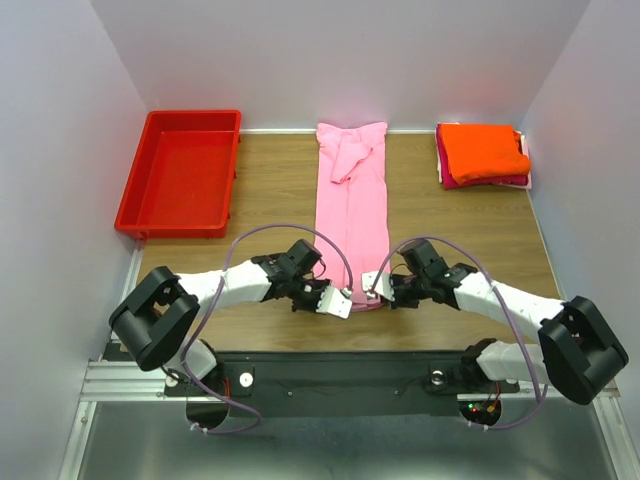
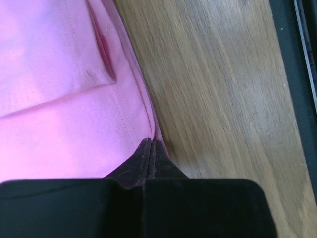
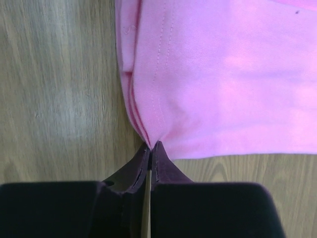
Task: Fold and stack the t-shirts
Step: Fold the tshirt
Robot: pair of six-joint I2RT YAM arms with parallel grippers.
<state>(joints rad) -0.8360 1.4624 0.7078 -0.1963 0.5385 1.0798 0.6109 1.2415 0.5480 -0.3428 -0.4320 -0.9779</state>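
A light pink t-shirt (image 1: 352, 195), folded into a long narrow strip, lies down the middle of the table. My left gripper (image 1: 340, 300) is shut on its near left corner, seen in the left wrist view (image 2: 150, 141) with pink cloth (image 2: 64, 99) pinched at the fingertips. My right gripper (image 1: 372, 288) is shut on the near right corner, seen in the right wrist view (image 3: 151, 145) with the hem (image 3: 208, 79) pinched. An orange t-shirt (image 1: 483, 150) lies folded on a darker pink-red one (image 1: 452, 180) at the back right.
A rigid red plastic tray (image 1: 182, 173) stands at the back left, with nothing in it. White walls close the table in on the left, back and right. Bare wood shows on both sides of the pink strip (image 1: 270, 190).
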